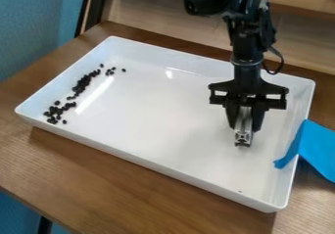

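Brown wooden table (131, 194) is stretching out nearest the camera, below the gripper (244, 128), and a white, shallow tray (157, 120) is resting on it, directly under the gripper. The arm is hanging down over one end of the tray, its gripper clenched around a short silvery bar (243, 139) that is pointing down between the fingers. Whether the bar's lower end is touching the tray floor, I cannot tell. Just beside the gripper, toward the camera's right, a blue strip (317, 148) is draping over the tray's rim.

Well apart from the gripper, along the tray's opposite end, small dark beans (82, 83) are lying in a loose, uneven line, some bunching, a few sitting alone. They are looking hard, light and apt to roll, so pinching them singly would be fiddly; pushing from behind the line seems easier. The bar is looking stiff and metallic, probably smooth enough to twist under sideways load. Its upper part, gripped squarely across opposite sides, is seeming the best hold, leaving the lower end free.
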You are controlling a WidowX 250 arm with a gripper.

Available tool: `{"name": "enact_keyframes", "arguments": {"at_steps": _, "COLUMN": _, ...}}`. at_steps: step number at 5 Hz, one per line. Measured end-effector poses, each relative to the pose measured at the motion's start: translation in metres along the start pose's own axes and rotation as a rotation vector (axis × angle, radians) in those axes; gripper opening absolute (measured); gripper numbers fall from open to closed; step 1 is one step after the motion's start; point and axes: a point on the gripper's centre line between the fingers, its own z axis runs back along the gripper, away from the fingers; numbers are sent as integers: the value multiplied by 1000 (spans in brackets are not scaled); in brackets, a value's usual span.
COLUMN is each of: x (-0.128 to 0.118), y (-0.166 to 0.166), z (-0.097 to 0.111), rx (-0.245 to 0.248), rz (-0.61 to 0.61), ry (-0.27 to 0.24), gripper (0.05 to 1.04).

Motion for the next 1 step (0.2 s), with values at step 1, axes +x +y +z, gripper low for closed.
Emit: {"name": "enact_keyframes", "arguments": {"at_steps": 1, "x": -6, "y": 3, "z": 1, "rx": 13, "rz": 27, "ry": 42, "gripper": 781}}
